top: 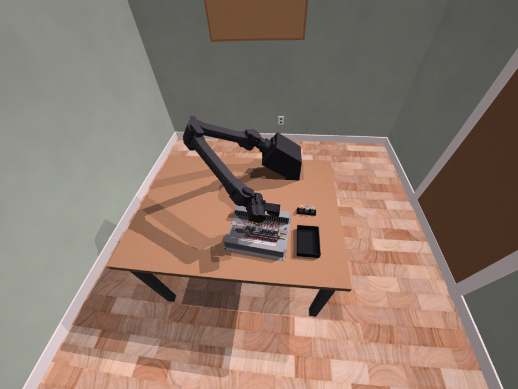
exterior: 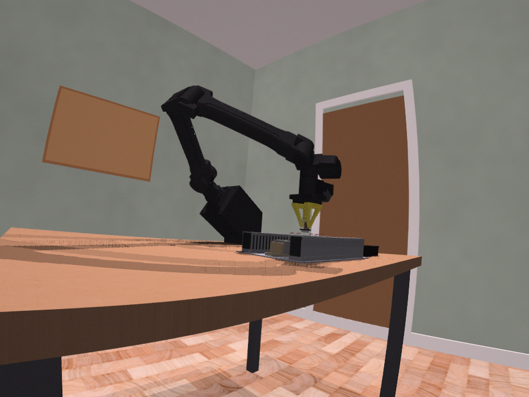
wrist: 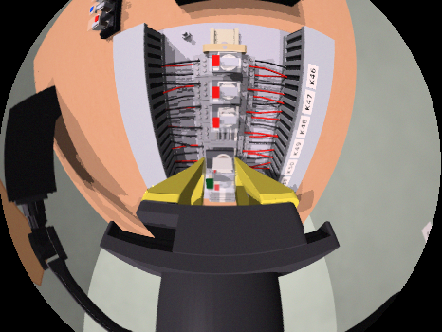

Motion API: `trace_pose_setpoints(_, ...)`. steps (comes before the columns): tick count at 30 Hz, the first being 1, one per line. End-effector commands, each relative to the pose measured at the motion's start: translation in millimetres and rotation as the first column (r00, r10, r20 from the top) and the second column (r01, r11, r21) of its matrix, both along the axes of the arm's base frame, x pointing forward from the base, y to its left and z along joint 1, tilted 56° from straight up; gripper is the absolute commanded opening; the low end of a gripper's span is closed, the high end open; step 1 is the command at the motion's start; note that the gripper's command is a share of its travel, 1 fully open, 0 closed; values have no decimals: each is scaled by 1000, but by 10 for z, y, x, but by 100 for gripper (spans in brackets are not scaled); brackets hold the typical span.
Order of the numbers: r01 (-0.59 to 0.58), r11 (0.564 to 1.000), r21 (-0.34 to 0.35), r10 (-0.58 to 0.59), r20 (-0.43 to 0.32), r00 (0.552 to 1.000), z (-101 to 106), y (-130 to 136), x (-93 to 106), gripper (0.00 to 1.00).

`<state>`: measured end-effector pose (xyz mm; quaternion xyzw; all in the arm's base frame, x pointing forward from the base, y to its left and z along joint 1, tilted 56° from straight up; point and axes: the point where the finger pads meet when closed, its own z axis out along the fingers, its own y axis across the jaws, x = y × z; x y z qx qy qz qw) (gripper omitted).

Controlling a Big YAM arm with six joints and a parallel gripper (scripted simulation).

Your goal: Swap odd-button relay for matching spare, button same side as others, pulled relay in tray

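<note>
Between the jaws, one green-buttoned relay (exterior: 305, 231) (wrist: 221, 178)

The room has matte gray-green walls (top: 334, 75) (exterior: 470, 192), white baseboards (top: 355, 139) (exterior: 461, 346) and a mauve-gray ceiling (exterior: 256, 25). The floor (top: 377, 334) (exterior: 192, 354) is wood-block parquet. A framed brown panel (top: 257, 18) (exterior: 101, 133) is mounted on one wall; a white power outlet (top: 280, 120) is fitted below it. A brown door (top: 481, 188) (exterior: 363, 192) stands in a white frame. The surface (top: 184, 247) (exterior: 149, 282) is tan with dark legs. Shadows fall across surface and floor.
</note>
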<state>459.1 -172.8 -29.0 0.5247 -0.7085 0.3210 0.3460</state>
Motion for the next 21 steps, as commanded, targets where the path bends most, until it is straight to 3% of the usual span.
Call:
trace_pose_setpoints(1,-38,999,1,37,42,998,123,204,213,0)
trace_pose_setpoints(21,-38,999,2,38,32,999,98,205,166,0)
